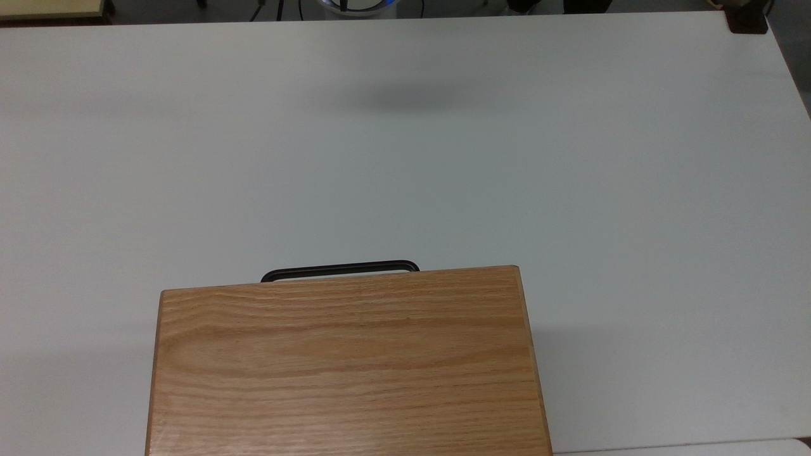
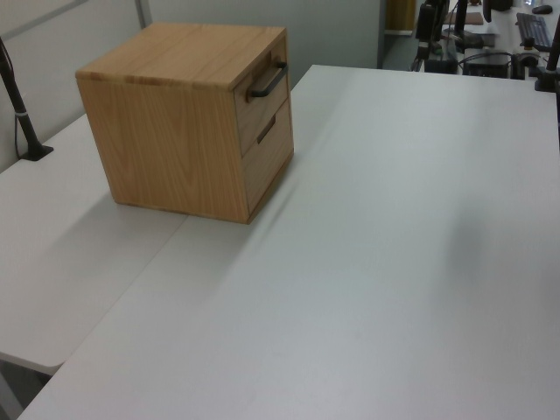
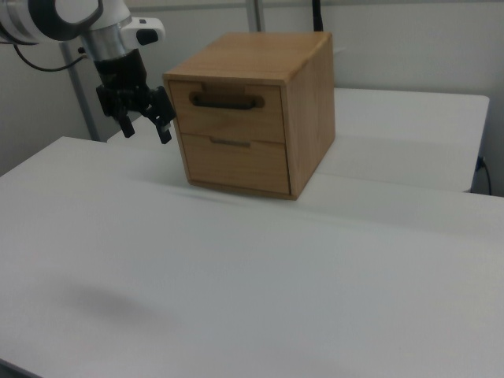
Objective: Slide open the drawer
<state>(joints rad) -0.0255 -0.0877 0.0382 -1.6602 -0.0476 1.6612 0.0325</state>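
An oak cabinet point(image 3: 260, 110) stands on the white table point(image 3: 236, 276). Its upper drawer point(image 3: 232, 118) sits flush with the cabinet front, shut, and carries a long black handle point(image 3: 227, 101). The same handle point(image 1: 340, 268) pokes out past the cabinet top point(image 1: 345, 361) in the top view, and the handle point(image 2: 267, 80) shows on the drawer point(image 2: 260, 101) in the left view. My gripper point(image 3: 146, 130) hangs open in the air at the right view's left, apart from the drawer, with nothing between its black fingers point(image 3: 164, 131).
A lower drawer point(image 3: 232, 161) with a small dark pull sits under the upper one. A black pole with a clamp point(image 2: 22, 109) stands at the left view's left. A dark clamp point(image 1: 747, 19) grips the table corner. Broad bare table lies before the cabinet.
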